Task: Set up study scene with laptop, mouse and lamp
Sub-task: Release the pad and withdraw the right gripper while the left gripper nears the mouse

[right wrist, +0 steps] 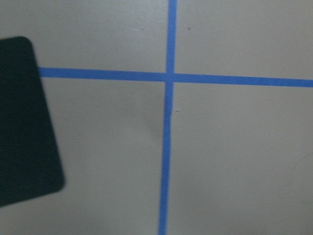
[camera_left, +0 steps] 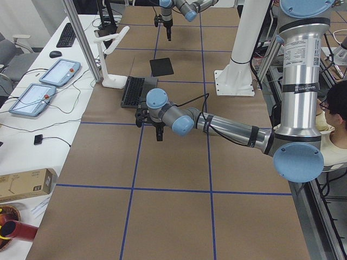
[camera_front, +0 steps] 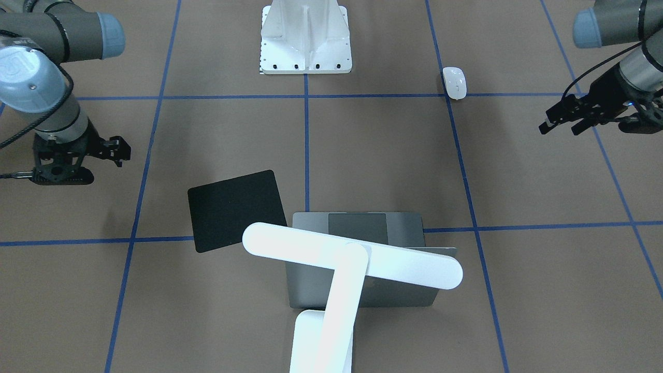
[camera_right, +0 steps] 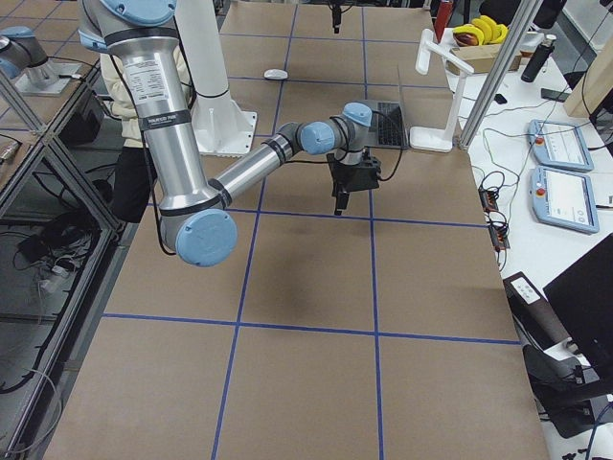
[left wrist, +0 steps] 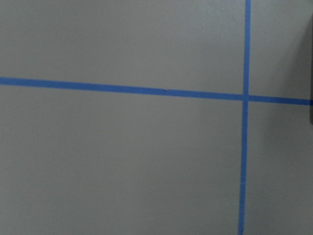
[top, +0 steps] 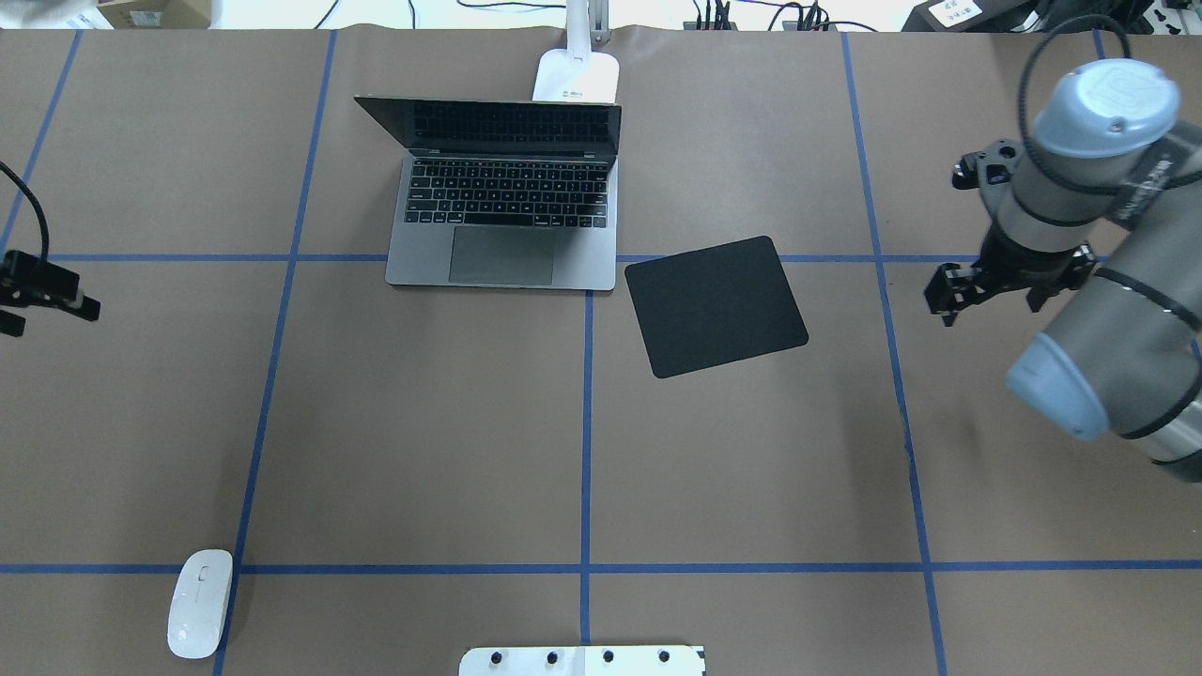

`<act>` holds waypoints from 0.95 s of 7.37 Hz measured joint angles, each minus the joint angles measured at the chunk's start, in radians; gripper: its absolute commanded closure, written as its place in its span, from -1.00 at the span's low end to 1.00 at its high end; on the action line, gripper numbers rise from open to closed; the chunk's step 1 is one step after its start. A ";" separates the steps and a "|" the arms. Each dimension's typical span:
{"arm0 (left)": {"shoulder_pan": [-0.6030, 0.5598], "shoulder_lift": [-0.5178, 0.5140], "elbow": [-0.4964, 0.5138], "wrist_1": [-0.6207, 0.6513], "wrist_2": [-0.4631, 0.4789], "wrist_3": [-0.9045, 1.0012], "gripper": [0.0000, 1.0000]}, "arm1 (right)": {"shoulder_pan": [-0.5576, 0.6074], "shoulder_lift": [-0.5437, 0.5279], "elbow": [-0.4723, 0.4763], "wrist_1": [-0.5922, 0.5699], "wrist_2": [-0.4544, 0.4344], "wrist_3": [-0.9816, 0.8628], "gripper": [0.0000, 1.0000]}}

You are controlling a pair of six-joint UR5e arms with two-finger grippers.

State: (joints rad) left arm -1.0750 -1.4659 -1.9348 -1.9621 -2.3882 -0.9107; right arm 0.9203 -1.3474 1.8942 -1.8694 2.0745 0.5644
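The grey laptop (top: pixel 507 188) stands open at the far middle of the table, its keys facing me. The white lamp (camera_front: pixel 352 256) stands right behind it, with its base (top: pixel 576 75) by the lid and its bar head over the lid. The white mouse (top: pixel 200 601) lies alone at the near left, by a tape line; it also shows in the front view (camera_front: pixel 454 83). My left gripper (top: pixel 47 305) hangs open and empty at the left edge. My right gripper (top: pixel 986 299) hangs open and empty, to the right of the mouse pad.
A black square mouse pad (top: pixel 716 305) lies askew, right of the laptop; its corner shows in the right wrist view (right wrist: pixel 24 122). The white ribbed pedestal (camera_front: pixel 305 36) stands at the near middle edge. Blue tape lines grid the brown table cover.
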 measured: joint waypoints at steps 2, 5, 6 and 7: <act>0.167 0.075 -0.091 0.000 0.112 -0.157 -0.98 | 0.094 -0.088 0.014 -0.008 0.019 -0.188 -1.00; 0.376 0.084 -0.131 -0.005 0.223 -0.322 -0.98 | 0.197 -0.107 0.036 -0.112 0.042 -0.378 -1.00; 0.431 0.083 -0.136 -0.007 0.249 -0.338 -0.98 | 0.209 -0.105 0.041 -0.139 0.043 -0.413 -1.00; 0.487 0.085 -0.140 -0.008 0.275 -0.344 -0.98 | 0.215 -0.104 0.042 -0.151 0.044 -0.427 -1.00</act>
State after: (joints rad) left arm -0.5882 -1.3810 -2.0749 -1.9697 -2.1128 -1.2548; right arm 1.1357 -1.4518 1.9360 -2.0200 2.1182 0.1370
